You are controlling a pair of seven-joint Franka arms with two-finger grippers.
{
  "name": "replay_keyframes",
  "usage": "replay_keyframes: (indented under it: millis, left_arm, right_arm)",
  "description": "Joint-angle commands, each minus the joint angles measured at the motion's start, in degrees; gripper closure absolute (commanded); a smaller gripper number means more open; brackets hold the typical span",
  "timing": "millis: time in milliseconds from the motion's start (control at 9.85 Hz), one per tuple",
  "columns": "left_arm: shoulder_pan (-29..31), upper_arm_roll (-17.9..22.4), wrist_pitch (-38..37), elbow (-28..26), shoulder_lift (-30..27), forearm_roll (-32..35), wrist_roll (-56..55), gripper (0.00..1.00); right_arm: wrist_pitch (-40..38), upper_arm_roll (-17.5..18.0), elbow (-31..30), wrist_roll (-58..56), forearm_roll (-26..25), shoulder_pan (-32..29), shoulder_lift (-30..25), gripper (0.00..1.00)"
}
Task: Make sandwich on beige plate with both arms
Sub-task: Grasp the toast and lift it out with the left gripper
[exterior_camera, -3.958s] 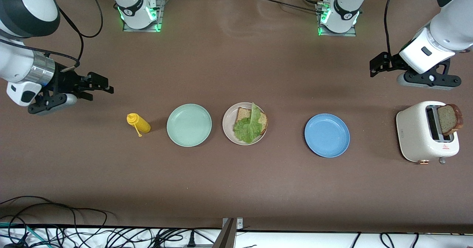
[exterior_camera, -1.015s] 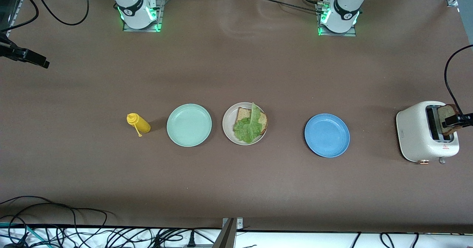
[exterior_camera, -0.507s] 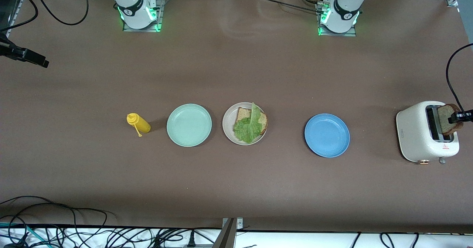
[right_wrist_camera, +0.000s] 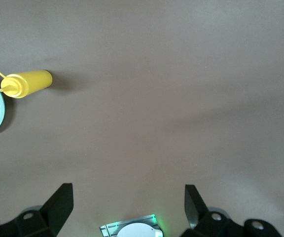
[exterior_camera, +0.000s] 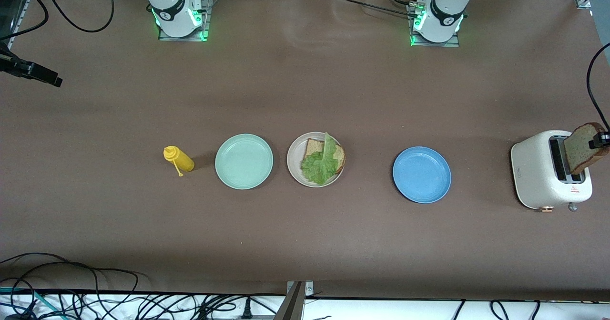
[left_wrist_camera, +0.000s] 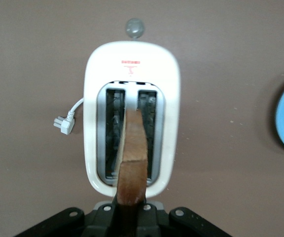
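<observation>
Front view: we see the beige plate point(exterior_camera: 293, 163) mid-table holding bread and lettuce point(exterior_camera: 320, 161), between the mint plate point(exterior_camera: 244, 161) and blue plate point(exterior_camera: 421, 174). Left wrist view: our left gripper point(left_wrist_camera: 130, 213) is clamped on a bread slice point(left_wrist_camera: 132, 160) over the toaster point(left_wrist_camera: 93, 123). Right wrist view: our right gripper point(right_wrist_camera: 129, 207) waits, fingers wide and empty, with the yellow bottle point(right_wrist_camera: 26, 83) nearby.

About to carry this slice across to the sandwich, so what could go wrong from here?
The left gripper pinches the bread slice only at its top crust, so it may swing or slip out. Its bottom edge is still at the toaster slot and could catch. The lettuce overhangs the beige plate rim and might shift on placement.
</observation>
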Motion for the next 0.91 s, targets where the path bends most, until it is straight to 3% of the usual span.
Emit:
replay_keyframes:
  millis: [0, 304, 507, 812]
  left_arm:
    - [-1.11, -4.09, -2.96, 0.45, -2.39, 1.54, -0.01, 1.0]
    - [-1.38, -11.56, -11.13, 3.72, -2.3, 0.14, -5.35, 1.0]
    - [-2.6, -16.05, -14.12, 3.36, -1.69, -6.68, -9.76, 1.0]
    - [-11.54, -16.51, -15.1, 2.93, -0.64, -11.96, -16.08, 1.0]
  right_arm:
    - [-0.85, -0.86, 0.5, -3.31, 0.4, -0.13, -0.58, 0.0]
    - [-0.41, -0.68, 0.5, -3.23, 1.02, -0.13, -0.4, 0.0]
    - [-0.5, -0.68, 0.5, -3.31, 1.02, -0.21, -0.4, 0.0]
    - [-0.85, -0.68, 0.5, -3.31, 1.02, -0.21, -0.41, 0.0]
